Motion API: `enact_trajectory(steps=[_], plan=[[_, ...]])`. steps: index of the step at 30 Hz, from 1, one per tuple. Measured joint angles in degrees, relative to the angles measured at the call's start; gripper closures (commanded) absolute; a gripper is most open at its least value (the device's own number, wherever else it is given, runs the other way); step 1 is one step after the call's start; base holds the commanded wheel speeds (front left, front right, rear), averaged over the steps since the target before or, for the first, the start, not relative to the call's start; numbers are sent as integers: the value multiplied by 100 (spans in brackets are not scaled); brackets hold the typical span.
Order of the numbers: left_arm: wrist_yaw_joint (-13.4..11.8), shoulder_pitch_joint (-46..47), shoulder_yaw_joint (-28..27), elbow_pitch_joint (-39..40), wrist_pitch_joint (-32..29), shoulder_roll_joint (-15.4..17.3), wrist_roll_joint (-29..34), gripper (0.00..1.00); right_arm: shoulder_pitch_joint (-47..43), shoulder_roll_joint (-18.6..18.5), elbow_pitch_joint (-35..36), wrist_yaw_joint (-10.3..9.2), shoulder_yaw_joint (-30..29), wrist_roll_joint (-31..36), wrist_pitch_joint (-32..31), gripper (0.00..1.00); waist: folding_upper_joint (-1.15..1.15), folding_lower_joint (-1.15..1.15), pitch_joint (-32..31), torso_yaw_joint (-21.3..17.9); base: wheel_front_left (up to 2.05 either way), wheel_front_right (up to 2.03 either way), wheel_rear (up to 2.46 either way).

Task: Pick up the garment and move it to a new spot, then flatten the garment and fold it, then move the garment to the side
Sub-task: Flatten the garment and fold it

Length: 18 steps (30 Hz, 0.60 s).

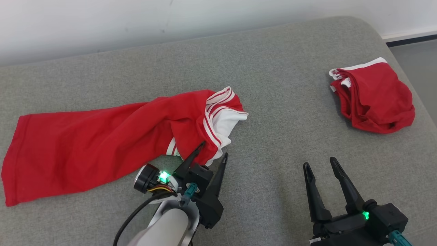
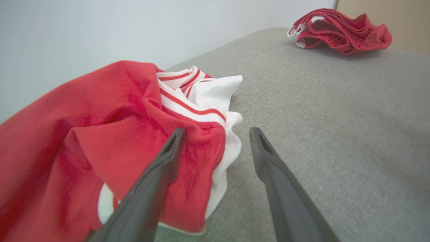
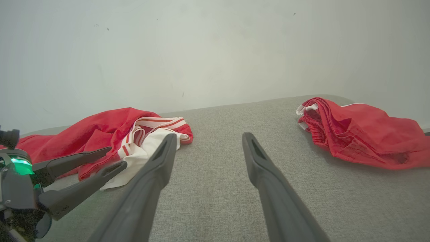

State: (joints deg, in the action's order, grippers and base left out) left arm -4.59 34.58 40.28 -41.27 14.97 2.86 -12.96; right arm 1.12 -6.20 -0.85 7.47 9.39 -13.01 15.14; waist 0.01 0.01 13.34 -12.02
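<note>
Since your left gripper (image 1: 214, 149) sits lower centre, jaws apart, one finger over the white-striped end of the garment (image 1: 102, 143) and the other just beside it, it's the nearer arm. Right gripper (image 1: 319, 162) is lower right, also spread, holding nothing, well apart from the cloth. The garment lies crumpled on the grey cushion (image 1: 273, 61), long axis running left from the fingers. A second red bundle (image 1: 375, 99) lies far upper right.

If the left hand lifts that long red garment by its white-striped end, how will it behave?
Probably floppy: the long red garment lies creased and bunched, so it should drape and trail from the left hand. Likely light, being thin cloth. It may drag somewhat on the textured grey cushion.
</note>
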Motion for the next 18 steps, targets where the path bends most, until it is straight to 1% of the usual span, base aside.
enact_trajectory(steps=[1, 2, 3, 5, 6, 10, 13, 14, 16, 17, 18], plan=[[-13, 18, 1, -45, 0, 0, -30, 14, 1, 2, -3, 0, 0, 0, 0, 0, 0, 0, 2, -12, 0, 0, 0], [-29, 39, 2, -87, 0, 0, -59, 49, 2, 7, -5, 0, 4, 0, 0, 0, 0, 0, -2, -20, 0, 0, 0], [-30, 60, 0, -104, 0, 2, -90, 59, 3, 11, -9, 0, 7, 1, 0, 0, 0, 0, -11, -26, 0, 0, 0], [-38, 80, 5, -118, 0, 2, -130, 88, 4, 25, -9, 0, 5, 1, 0, 0, 0, -1, -35, -31, 0, 0, 0], [-38, 80, 8, -118, 0, 1, -147, 100, 4, 27, -12, 0, 4, 1, 0, 0, 0, 0, -49, -31, 0, 0, 0], [-10, 79, -2, -71, 0, 1, -254, 100, -9, 27, -51, 0, 16, 1, 0, 0, 0, -1, -131, -23, 0, 0, 0], [59, 64, -98, 43, 0, 1, -386, 100, -23, 25, -81, 0, 41, 1, 0, 0, 0, -1, -213, -23, 0, 0, 0], [120, 52, -161, 111, 0, 3, -469, 100, -23, 26, -92, 0, 62, 0, 0, 0, 0, -1, -245, -26, 0, 0, 0], [289, 22, -339, 302, 1, 0, -846, 100, -23, 32, -116, 0, 96, -1, 0, 0, 0, -1, -316, -43, 0, 0, 0], [469, 29, -452, 442, 0, 4, -1194, 100, -25, 38, -135, 0, 100, -3, 1, 0, 0, -1, -398, -70, 0, 0, 0], [556, 66, -469, 471, 0, 7, -1323, 100, -29, 40, -147, 0, 103, -9, 0, 0, 0, -1, -441, -86, 0, 0, 0]])
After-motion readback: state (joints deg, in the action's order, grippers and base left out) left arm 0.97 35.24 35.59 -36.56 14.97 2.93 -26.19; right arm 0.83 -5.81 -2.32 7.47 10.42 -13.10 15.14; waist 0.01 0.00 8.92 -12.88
